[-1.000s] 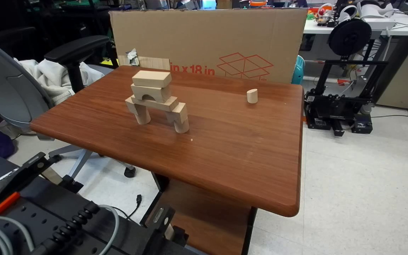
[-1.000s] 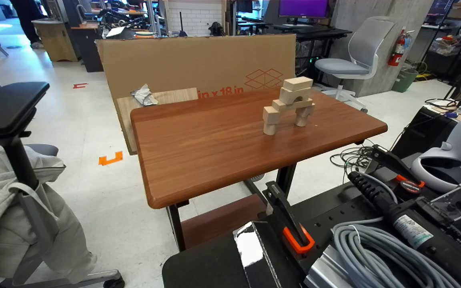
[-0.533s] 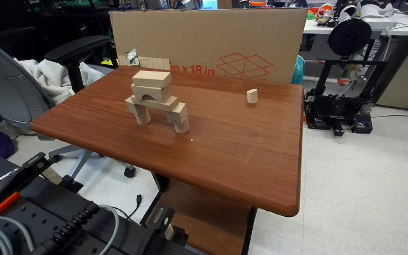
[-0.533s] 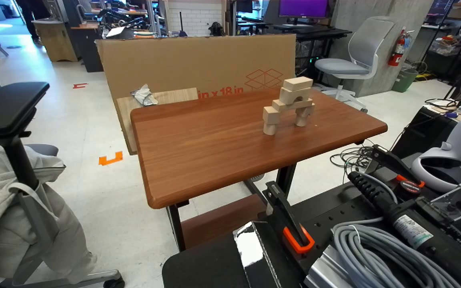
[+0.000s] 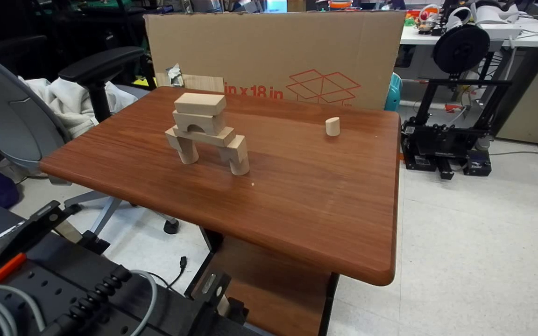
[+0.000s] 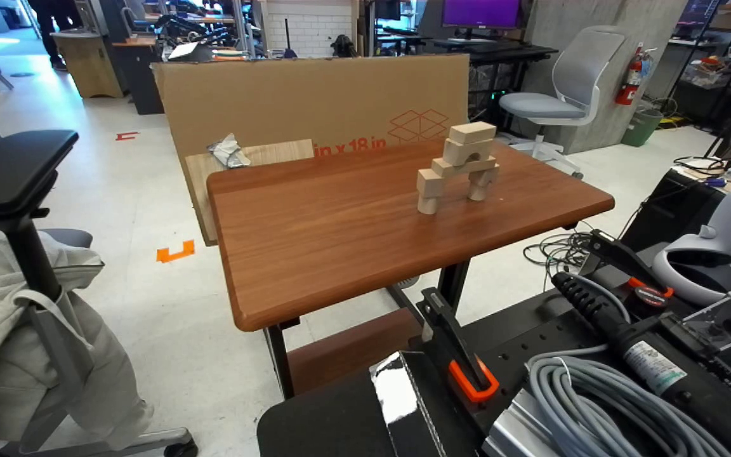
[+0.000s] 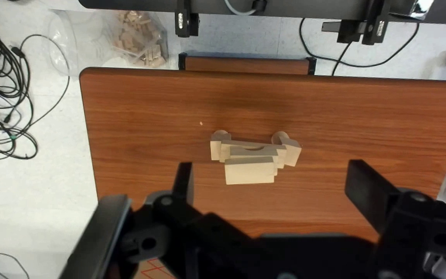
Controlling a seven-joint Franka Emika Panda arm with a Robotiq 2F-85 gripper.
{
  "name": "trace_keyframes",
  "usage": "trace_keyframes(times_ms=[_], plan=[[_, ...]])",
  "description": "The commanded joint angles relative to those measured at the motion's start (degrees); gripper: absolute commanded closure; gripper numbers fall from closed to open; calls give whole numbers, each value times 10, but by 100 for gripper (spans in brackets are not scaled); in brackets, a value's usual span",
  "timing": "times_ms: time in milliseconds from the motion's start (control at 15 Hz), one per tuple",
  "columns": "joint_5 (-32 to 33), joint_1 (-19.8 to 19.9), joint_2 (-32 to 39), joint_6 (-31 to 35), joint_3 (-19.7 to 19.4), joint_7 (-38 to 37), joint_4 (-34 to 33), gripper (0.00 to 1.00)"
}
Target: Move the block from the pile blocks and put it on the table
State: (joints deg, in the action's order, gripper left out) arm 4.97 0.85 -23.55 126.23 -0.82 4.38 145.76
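The block, pale cream, flat and rectangular, lies on top of the pile in both exterior views [image 5: 198,104] [image 6: 472,132] and in the wrist view [image 7: 249,173]. The pile blocks [image 5: 210,136] [image 6: 429,184] [image 7: 292,152] below it are an arch piece, a flat bridge and two upright legs. They stand on the reddish-brown table [image 5: 311,200] [image 6: 315,235] [image 7: 149,104]. My gripper [image 7: 271,174] shows only in the wrist view. Its jaws stand wide apart with nothing between the pads; the pile appears beyond them, apart from the fingers, nearer the left finger [image 7: 184,178].
A lone upright beige piece [image 5: 332,127] stands near the table's far edge. A tall cardboard sheet [image 5: 269,51] [image 6: 315,95] stands behind the table. A black cart with clamps [image 6: 460,349] stands at the near side. A bag of loose blocks [image 7: 139,37] lies on the floor.
Nothing on the table has moved. Only a person's legs in the far background have shifted a little.
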Motion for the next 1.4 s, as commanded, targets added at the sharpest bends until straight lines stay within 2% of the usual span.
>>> trace_keyframes(times_ms=[0,467,933,1333], plan=[[14,5,68,54,-16,38,-20,0],[-1,6,183,138,-25,71,-51,0],[0,7,274,139,-18,65,-104,0],[-18,7,321,142,-6,72,-127,0]])
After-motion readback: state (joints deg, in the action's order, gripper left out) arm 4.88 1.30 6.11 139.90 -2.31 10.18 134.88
